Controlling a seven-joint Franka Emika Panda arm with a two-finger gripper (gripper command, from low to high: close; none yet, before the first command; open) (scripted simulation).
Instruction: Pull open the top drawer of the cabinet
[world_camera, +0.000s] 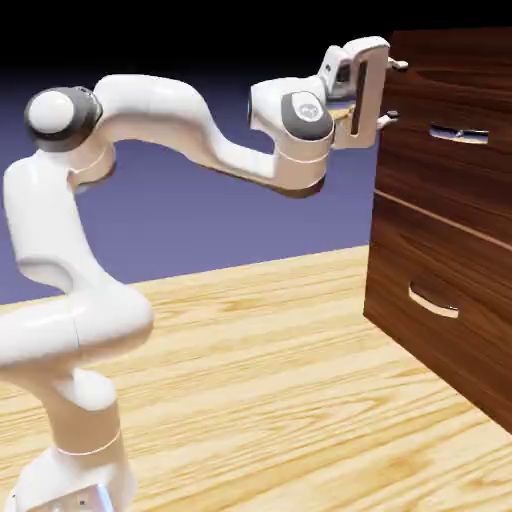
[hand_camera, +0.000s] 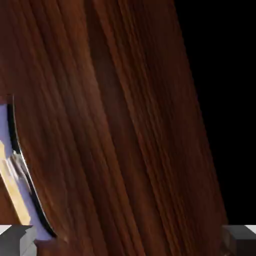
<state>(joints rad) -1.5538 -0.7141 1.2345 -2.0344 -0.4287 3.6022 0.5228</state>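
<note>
Standing at the right of the exterior view: cabinet (world_camera: 440, 200), dark brown wood grain, boxy, on a light wooden table (world_camera: 260, 370), its far edge cut off by the frame.

Top drawer (world_camera: 450, 150): upper right of the exterior view, front flush with the cabinet face, shut. Small silver handle (world_camera: 460, 134), curved, near the frame's right edge.

Lower drawer (world_camera: 440, 290): right middle of that view, also shut, with its own silver handle (world_camera: 434, 301).

Arm (world_camera: 150, 130): white, rising from the lower left, bending across the upper half toward the cabinet.

Gripper (world_camera: 392, 91): upper right of the exterior view, at the cabinet's near upper corner, left of the top drawer's handle and apart from it. Fingers spread wide, one above the other, nothing between them.

Hand view: filled with slanting dark wood grain (hand_camera: 110, 125); black area at the right; a curved silver strip (hand_camera: 22, 170) at the lower left. Grey fingertips (hand_camera: 17, 239) sit in the two bottom corners, far apart.
</note>
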